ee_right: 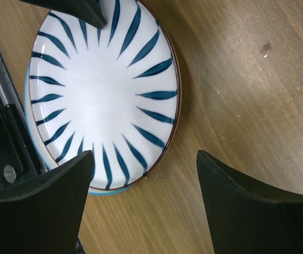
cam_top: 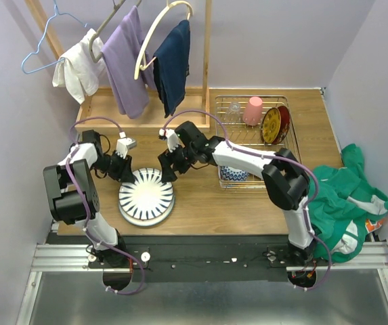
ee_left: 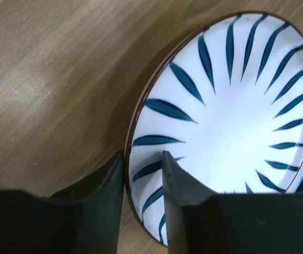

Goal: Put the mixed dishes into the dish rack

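The white plate with dark blue radial stripes [cam_top: 146, 196] lies on another plate on the wooden table, left of centre. My left gripper [cam_top: 122, 170] is at its left rim, closing. In the left wrist view the left gripper [ee_left: 142, 154] straddles the plate [ee_left: 230, 121], one finger outside the rim and one over the inside. My right gripper [cam_top: 167, 171] is open at the plate's upper right edge. In the right wrist view the right gripper [ee_right: 145, 154] spans the rim of the plate [ee_right: 98, 90] and bare wood. The dish rack [cam_top: 292, 150] holds a pink cup [cam_top: 252, 110], a red floral plate [cam_top: 275, 124] and a blue-white bowl [cam_top: 233, 174].
A wooden clothes rack [cam_top: 146, 118] with hangers and hanging garments [cam_top: 129, 61] stands at the back left. A green cloth [cam_top: 342, 196] lies crumpled on the table's right side. A metal rail [cam_top: 214, 257] runs along the near edge.
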